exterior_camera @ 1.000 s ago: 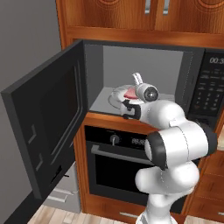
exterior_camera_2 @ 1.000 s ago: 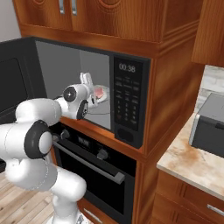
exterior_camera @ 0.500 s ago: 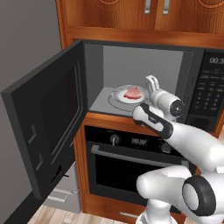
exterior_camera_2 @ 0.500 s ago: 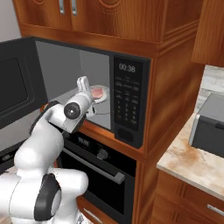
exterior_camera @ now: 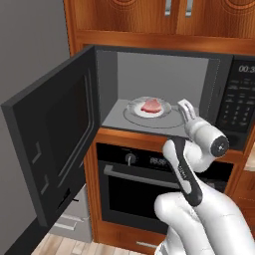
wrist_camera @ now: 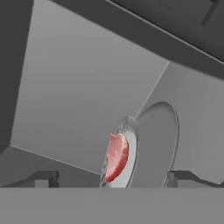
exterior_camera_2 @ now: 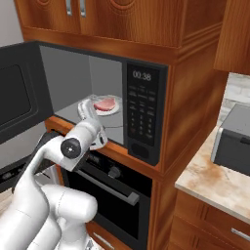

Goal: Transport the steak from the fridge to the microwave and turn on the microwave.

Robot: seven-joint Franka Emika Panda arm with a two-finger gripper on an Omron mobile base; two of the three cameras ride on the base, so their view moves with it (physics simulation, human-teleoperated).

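Your end effector (exterior_camera: 186,106) is spread and empty; the steak (exterior_camera: 152,105) sits on the turntable. Clear the microwave (exterior_camera: 164,74) opening fully, then swing its door (exterior_camera: 55,149) shut.

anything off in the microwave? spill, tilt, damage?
Nothing stands out. The steak lies flat on its plate, off-centre on the turntable inside the microwave. The door hangs wide open, and the end effector is open and empty.

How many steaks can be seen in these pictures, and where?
1. The steak lies on a plate on the turntable inside the open microwave. Another one could be hidden outside the views.
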